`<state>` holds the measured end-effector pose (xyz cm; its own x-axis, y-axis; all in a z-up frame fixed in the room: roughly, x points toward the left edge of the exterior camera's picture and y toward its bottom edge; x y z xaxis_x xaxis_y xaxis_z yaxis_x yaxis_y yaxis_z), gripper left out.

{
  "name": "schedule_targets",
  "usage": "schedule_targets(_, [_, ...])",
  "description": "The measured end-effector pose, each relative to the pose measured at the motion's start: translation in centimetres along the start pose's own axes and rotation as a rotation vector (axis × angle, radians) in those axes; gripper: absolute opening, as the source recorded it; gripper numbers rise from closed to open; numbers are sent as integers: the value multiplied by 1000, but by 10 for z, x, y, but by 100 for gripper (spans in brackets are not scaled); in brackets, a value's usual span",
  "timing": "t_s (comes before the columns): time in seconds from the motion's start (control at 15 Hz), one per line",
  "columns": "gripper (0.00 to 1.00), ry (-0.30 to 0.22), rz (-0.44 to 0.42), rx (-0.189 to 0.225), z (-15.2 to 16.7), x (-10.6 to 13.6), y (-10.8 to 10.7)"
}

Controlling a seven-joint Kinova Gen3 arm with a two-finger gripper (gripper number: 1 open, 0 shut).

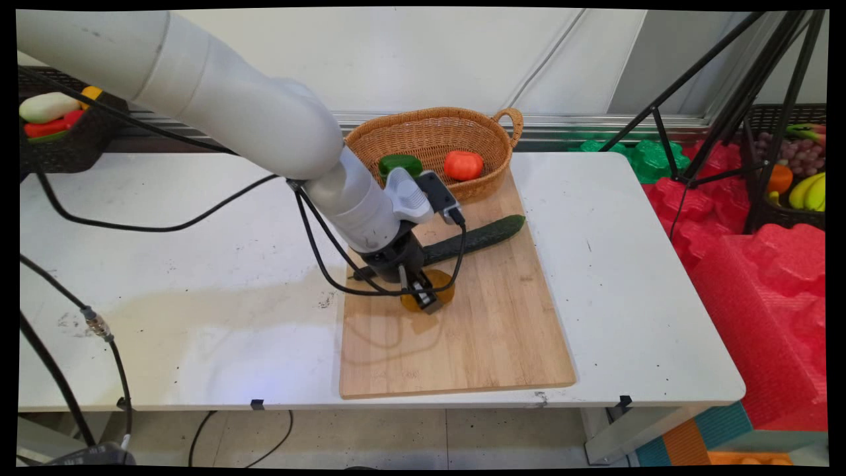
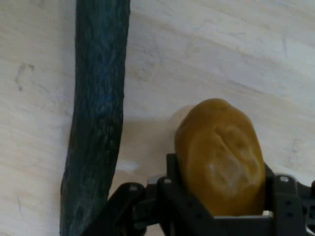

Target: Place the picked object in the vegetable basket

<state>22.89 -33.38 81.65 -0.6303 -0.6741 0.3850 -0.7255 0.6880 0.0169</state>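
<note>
My gripper point(image 1: 423, 298) is down on the wooden cutting board point(image 1: 489, 330) and shut on a yellow-brown potato point(image 1: 444, 285). In the hand view the potato point(image 2: 221, 157) sits between the two black fingers, over the board point(image 2: 221, 49). A long dark green cucumber point(image 1: 476, 238) lies on the board just beyond the potato, not touching it. In the hand view the cucumber point(image 2: 98, 113) runs along the left side.
A wicker basket point(image 1: 423, 114) at the board's far end holds a green pepper point(image 1: 400, 163) and a tomato point(image 1: 463, 164). A black basket of produce point(image 1: 59, 132) stands at the far left. A tripod point(image 1: 727, 99), red foam point(image 1: 760, 277) and a fruit crate point(image 1: 800, 178) are on the right.
</note>
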Motion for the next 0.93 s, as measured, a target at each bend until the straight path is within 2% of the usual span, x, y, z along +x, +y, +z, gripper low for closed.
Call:
schedule_targets(0.4, [0, 82, 12, 25, -49, 11, 6])
schedule_targets(0.53, [0, 129, 12, 41, -72, 22, 6])
schedule_targets(0.93, [0, 288, -14, 135, -131, 71, -16])
